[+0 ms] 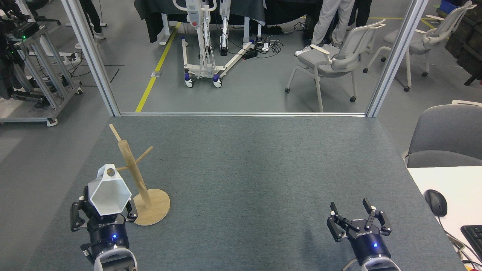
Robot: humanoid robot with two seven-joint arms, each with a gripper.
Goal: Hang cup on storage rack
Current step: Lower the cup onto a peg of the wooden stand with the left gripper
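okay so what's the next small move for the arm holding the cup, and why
Probably ease the left gripper forward and slightly right, threading the cup onto the rack's left peg: the tab's hole already frames the peg tip, but isn't visibly seated.

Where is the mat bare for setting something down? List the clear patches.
The mat is bare from the rack across to the right pincer, and back to the rail. It is crowded only near left, where the left pincer holds the cup beside the rack.

Grey floor [241, 86], white chairs [335, 56] beyond.
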